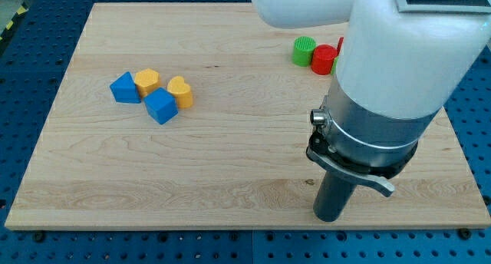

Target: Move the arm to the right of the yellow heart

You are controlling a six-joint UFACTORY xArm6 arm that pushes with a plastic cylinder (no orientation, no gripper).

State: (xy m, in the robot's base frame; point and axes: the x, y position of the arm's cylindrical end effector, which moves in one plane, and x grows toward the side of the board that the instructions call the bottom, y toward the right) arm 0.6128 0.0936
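The yellow heart [181,92] lies at the view's left-centre of the wooden board [230,164], touching a blue cube [161,106] below-left of it. A yellow hexagonal block [146,81] and a blue block [125,88] sit just left of these. My tip [331,217] rests on the board near the view's bottom right, far right of and below the yellow heart, touching no block.
A green cylinder [304,51] and a red cylinder [324,59] stand at the view's top right, just left of the arm's white body [406,57]. Another red piece [341,47] peeks out beside them. The blue pegboard table [31,103] surrounds the board.
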